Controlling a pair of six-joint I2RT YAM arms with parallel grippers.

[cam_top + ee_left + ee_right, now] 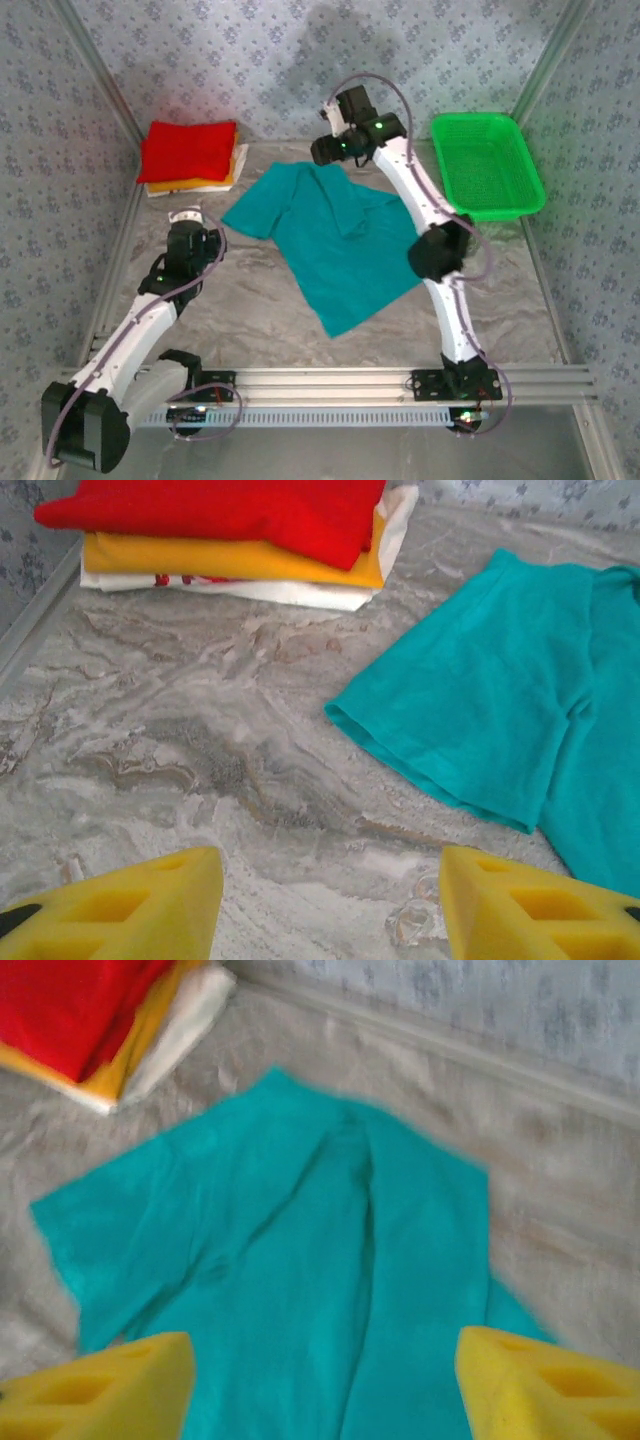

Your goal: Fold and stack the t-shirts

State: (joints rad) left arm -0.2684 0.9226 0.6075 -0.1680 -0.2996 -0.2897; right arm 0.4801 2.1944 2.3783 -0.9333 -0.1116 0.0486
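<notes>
Showing bare surface (240,300) running open along the near edge and left side. Finding the teal t-shirt (340,240) lying flat mid-surface, the folded stack (190,155) sitting far-left. Poising the right claw (325,1385), apart and empty, above the shirt; the left claw (330,900), likewise apart, near its sleeve.

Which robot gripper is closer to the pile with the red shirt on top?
Left. The left gripper is just in front of the folded pile, facing it. The right gripper is farther away to the pile's right, above the teal t-shirt.
</notes>
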